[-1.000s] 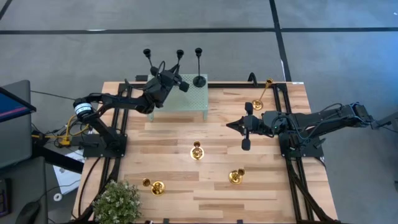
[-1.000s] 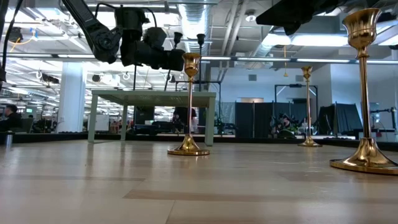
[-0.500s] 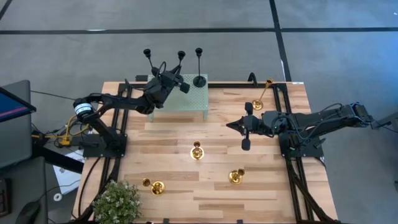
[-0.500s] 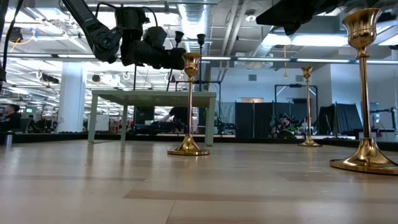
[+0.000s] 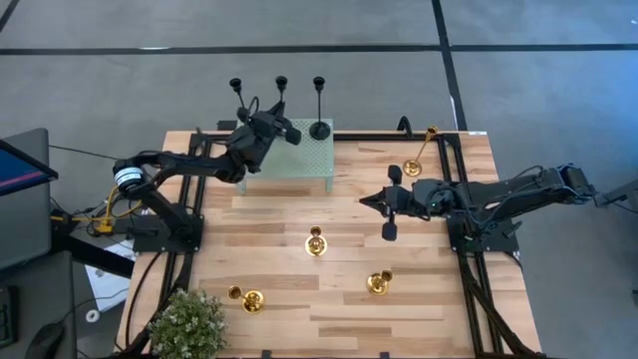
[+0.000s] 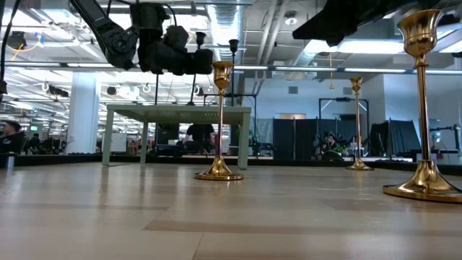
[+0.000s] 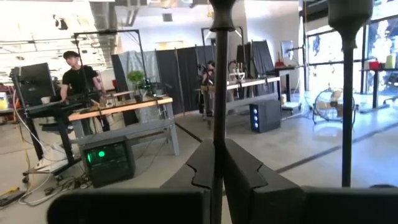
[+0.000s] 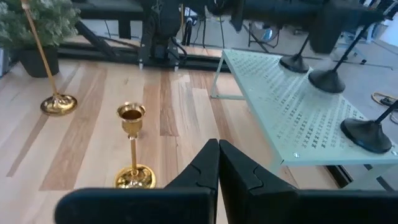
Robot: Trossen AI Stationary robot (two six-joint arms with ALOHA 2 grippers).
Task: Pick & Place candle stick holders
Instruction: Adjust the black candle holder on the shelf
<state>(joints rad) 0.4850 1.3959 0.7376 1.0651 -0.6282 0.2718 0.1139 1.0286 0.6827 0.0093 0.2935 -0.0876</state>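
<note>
left gripper point(image 5: 267, 128) over pale green perforated metal stand point(image 5: 317, 163), pinched on stem of middle tall matte black candle holder point(image 5: 281, 84), prob setting it upright btwn two others. right gripper point(image 5: 384, 204) beside stand, fingers together, empty, waiting. gold holders on wood table point(image 5: 279, 289) below stand.

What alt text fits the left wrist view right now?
The left hand is shut on the thin stem of a black candle holder, which rises upright between its fingers. A second black holder stands alongside, with a workshop and people behind.
</note>
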